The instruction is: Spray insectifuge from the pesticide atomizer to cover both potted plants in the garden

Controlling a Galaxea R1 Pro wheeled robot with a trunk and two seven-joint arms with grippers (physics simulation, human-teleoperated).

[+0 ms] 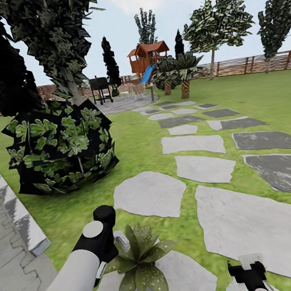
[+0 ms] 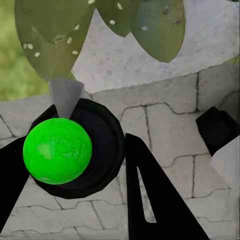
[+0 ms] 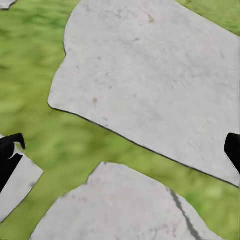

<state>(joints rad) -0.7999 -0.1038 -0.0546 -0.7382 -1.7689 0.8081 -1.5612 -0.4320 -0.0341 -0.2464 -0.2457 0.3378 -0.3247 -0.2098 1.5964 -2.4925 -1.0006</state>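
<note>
A potted plant (image 1: 137, 259), a low rosette of pointed, white-speckled green leaves, sits on a grey stepping stone close in front of me. My left gripper (image 1: 104, 239) hangs just left of it, above the edge of the rough paving. In the left wrist view the left gripper (image 2: 85, 132) is shut on the pesticide atomizer (image 2: 102, 155), seen end-on as a dark round body with a bright green ball. A grey cone points from it toward the plant's leaves (image 2: 145, 25). My right gripper (image 1: 253, 274) is open over stones and grass, its fingertips wide apart (image 3: 120, 150).
A big dark-leaved bush (image 1: 61, 149) stands on the lawn ahead left, under a tall tree. Grey paving with a raised curb (image 1: 16, 217) runs along the left. Stepping stones (image 1: 247, 223) lead toward a grill (image 1: 100, 89), a playhouse (image 1: 148, 56) and the slat fence.
</note>
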